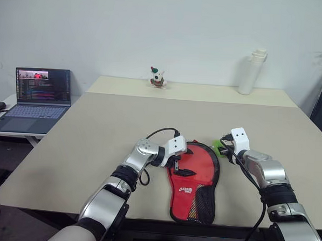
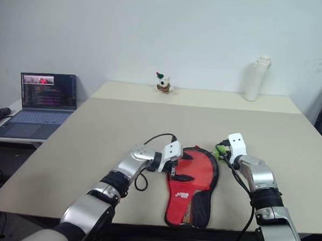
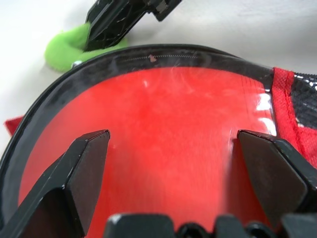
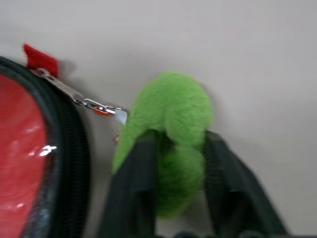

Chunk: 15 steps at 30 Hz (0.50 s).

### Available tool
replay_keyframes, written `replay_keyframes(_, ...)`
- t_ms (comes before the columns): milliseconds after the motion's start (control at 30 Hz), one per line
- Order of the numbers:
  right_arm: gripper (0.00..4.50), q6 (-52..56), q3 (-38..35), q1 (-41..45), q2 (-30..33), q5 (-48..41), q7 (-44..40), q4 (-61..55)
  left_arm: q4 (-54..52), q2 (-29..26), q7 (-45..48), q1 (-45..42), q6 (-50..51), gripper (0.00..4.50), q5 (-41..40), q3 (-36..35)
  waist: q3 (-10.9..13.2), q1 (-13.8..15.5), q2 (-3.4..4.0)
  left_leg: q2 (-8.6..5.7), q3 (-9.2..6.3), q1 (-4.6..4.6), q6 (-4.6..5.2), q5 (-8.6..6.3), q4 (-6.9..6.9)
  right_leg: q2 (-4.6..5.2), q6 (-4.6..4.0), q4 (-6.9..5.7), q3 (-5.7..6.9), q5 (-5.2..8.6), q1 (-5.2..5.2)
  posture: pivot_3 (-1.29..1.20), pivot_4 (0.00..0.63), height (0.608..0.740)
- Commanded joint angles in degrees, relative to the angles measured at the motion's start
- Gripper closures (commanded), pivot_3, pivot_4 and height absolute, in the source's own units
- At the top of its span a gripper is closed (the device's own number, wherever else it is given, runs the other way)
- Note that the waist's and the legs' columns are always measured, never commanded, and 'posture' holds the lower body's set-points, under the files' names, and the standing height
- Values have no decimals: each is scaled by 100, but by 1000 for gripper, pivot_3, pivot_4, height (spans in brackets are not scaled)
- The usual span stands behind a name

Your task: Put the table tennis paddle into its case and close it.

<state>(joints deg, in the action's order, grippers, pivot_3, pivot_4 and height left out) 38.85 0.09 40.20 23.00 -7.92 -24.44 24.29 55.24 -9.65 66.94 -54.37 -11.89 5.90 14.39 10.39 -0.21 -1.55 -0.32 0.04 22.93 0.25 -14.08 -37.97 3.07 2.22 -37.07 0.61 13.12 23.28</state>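
Observation:
The case lies flat near the table's front edge, red side up with black trim and its mesh pocket toward me. The table tennis paddle is hidden from view. My left gripper hovers open over the round red part of the case, one finger on each side of it. My right gripper sits just right of the case's round end, shut on the green pompom pull. A short zip tab links the pompom to the case's black rim.
A white bottle and a small toy figure stand at the back of the beige table. An open laptop rests on a lower side desk at the left.

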Motion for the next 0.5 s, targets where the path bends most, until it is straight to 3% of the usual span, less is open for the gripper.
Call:
replay_keyframes(33,4476,239,7,-178,19,-8,-66,-201,304,87,-19,101,-82,0,273,284,-10,3,1,0,0,0,0,0,0,0,0,0,0,0,0,0,150,740)
replay_keyframes(233,4476,316,-87,-215,285,58,-81,-551,500,161,-35,133,-154,0,360,380,-19,16,4,-1,-3,-3,0,0,-1,0,1,0,2,0,-4,0,150,740)
replay_keyframes(500,4476,1011,-351,-713,1249,-151,-486,-1892,700,195,-69,116,-149,0,390,396,-20,67,5,-6,-3,1,2,-1,0,4,2,8,2,1,-5,0,150,740)
